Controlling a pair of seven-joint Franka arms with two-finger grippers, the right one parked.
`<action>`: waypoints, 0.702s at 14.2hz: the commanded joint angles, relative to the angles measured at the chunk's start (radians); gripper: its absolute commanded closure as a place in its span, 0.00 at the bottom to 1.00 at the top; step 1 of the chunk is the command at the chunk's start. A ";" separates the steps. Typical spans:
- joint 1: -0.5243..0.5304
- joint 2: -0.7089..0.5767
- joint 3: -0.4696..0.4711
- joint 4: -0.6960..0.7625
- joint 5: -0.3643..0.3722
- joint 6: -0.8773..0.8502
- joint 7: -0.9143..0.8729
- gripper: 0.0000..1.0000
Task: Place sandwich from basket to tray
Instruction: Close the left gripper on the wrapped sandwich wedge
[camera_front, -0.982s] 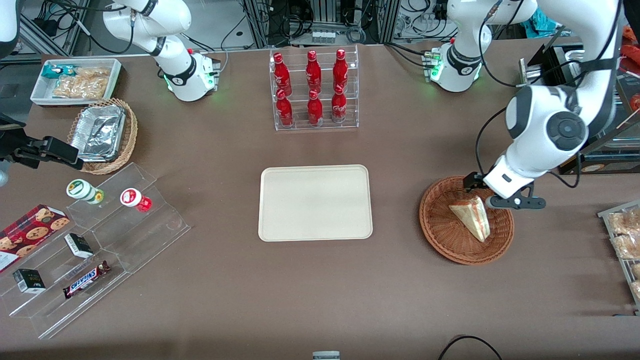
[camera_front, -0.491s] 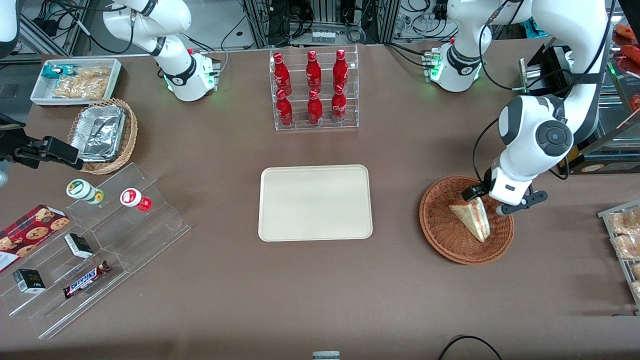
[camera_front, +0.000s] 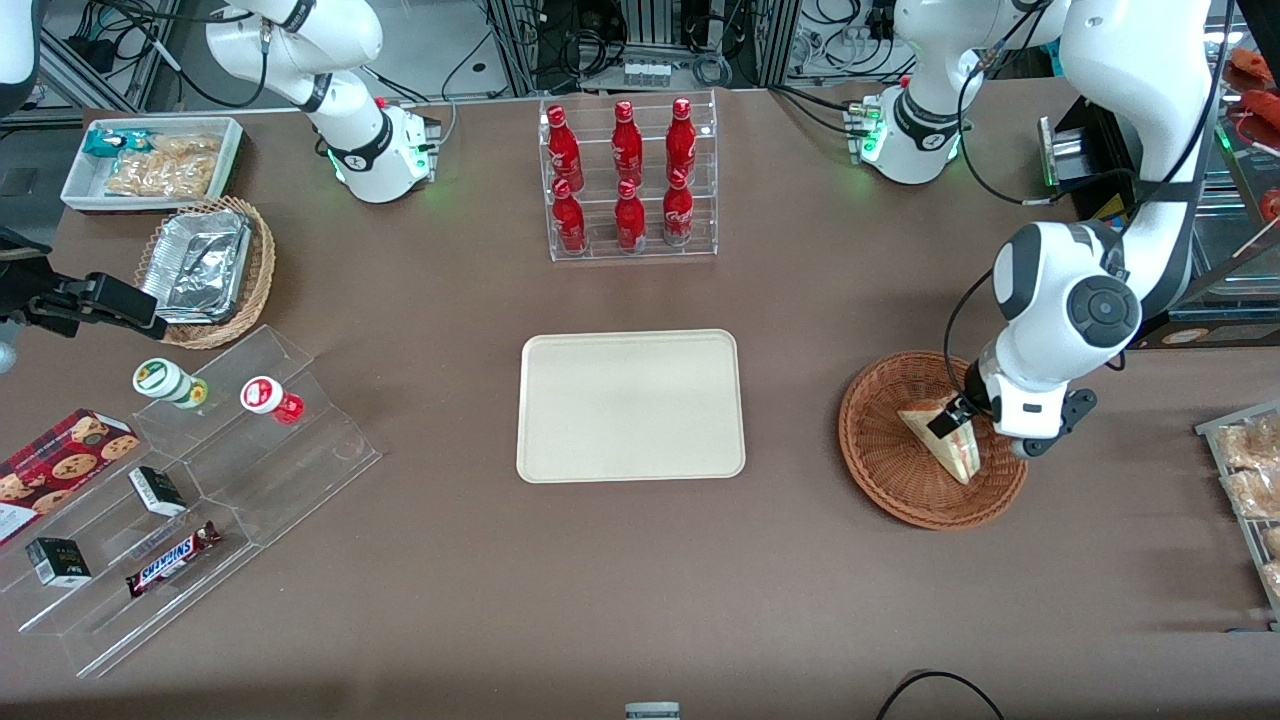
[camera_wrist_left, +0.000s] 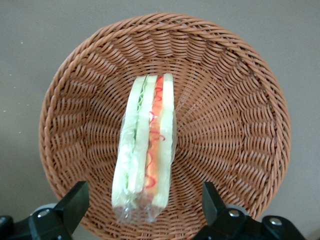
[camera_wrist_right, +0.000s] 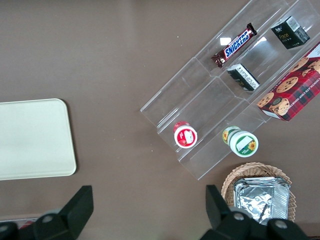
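The sandwich (camera_wrist_left: 145, 150) lies in the basket (camera_front: 880, 470), at about 3 o'clock from the bare tray (camera_front: 630, 405) on the bench. The tool (camera_wrist_left: 145, 212) hovers over it, fingers spread wide either side (gripping nothing), so lifting, carrying and placing all remain.

The sandwich (camera_front: 948, 443), a clear-wrapped white-bread wedge with red and green filling, lies in the round reddish-brown wicker basket (camera_front: 890, 480) at the right of the front frame, its cut edge facing up in the wrist view (camera_wrist_left: 145, 150). The cream-beige tray (camera_front: 630, 405), flat with rounded corners, sits bare at the frame's centre, well apart from the basket.
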 joint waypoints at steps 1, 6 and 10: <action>0.002 0.055 -0.002 0.039 0.003 0.007 -0.021 0.00; 0.001 0.095 -0.002 0.038 0.003 -0.002 -0.017 0.44; 0.004 0.075 0.000 0.035 0.004 -0.007 0.061 0.91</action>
